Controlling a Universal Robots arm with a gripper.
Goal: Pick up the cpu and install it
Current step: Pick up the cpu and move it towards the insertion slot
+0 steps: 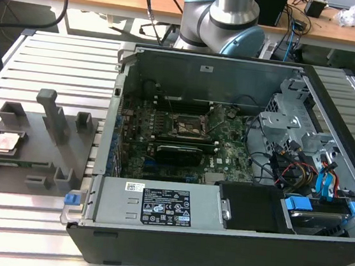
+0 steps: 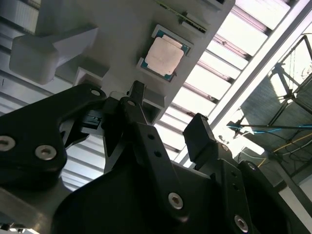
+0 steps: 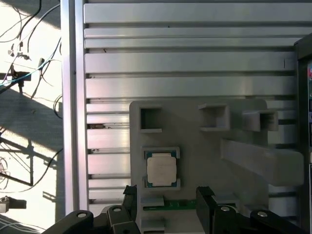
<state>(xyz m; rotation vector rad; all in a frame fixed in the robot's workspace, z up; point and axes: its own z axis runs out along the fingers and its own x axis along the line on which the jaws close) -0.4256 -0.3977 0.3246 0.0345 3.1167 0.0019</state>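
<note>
The small flat square cpu, with its silvery metal top and pinkish sheen, lies flat in a shallow framed recess of the grey plastic fixture plate. The plate rests on the ribbed aluminium table, at the exterior view's left. In both wrist views the black two-fingered pincer is released: its fingers are partly open with nothing between them. It hangs over the fixture plate near the cpu, apart from it and not touching. The second wrist view shows the cpu beyond the fingertips of the pincer. At the exterior view's right stands the open black computer case, with the square black-framed motherboard socket inside it, well apart from the cpu. The silver and pale blue arm rises behind the case.
</note>
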